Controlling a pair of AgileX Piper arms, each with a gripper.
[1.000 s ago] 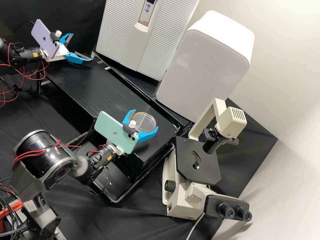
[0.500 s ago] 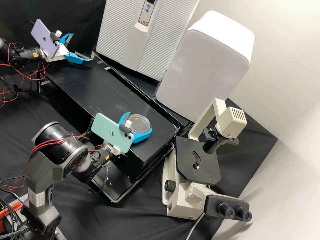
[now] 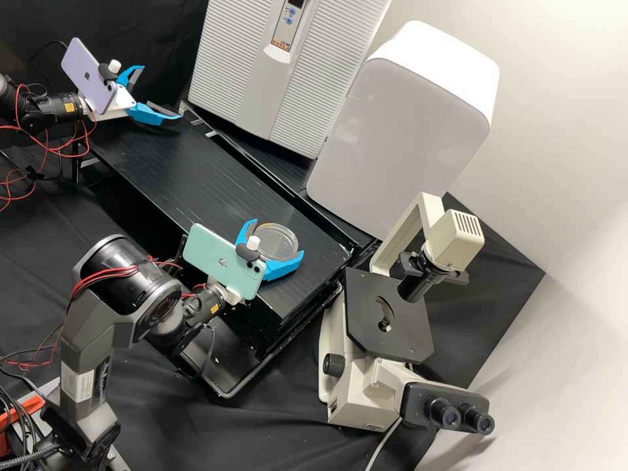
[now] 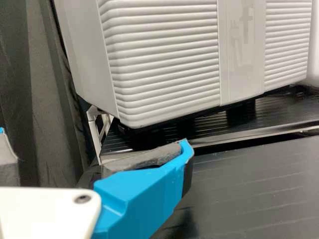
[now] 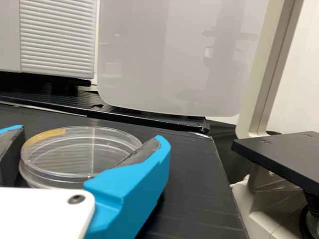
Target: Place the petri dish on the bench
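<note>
1. The petri dish (image 3: pixel 278 243) is over the counter (image 3: pixel 176 170), to the left of the microscope (image 3: pixel 405 330) and near it, between the pads of the right end effector (image 3: pixel 277 239).
2. The right end effector is grasping the dish, one blue finger on either side. In the high view a green phone (image 3: pixel 216 254) and its clamp cover part of the finger bases.
3. The underside of the dish is hard to make out; it seems to be at or just above the counter, but I can't be sure which. In the right wrist view a white plate (image 5: pixel 40 214) hides part of its near rim, and one finger is cut off at the edge.
4. The left end effector (image 3: pixel 160 93) is released, its fingers spread, well apart from the microscope. A purple phone (image 3: pixel 82 73) hides part of its mount; one finger is mostly cut off in the left wrist view.
5. A smooth white box (image 3: pixel 399 137) stands just behind the microscope; a ribbed cabinet (image 3: pixel 222 78), its top cut off, is farther from it.
</note>
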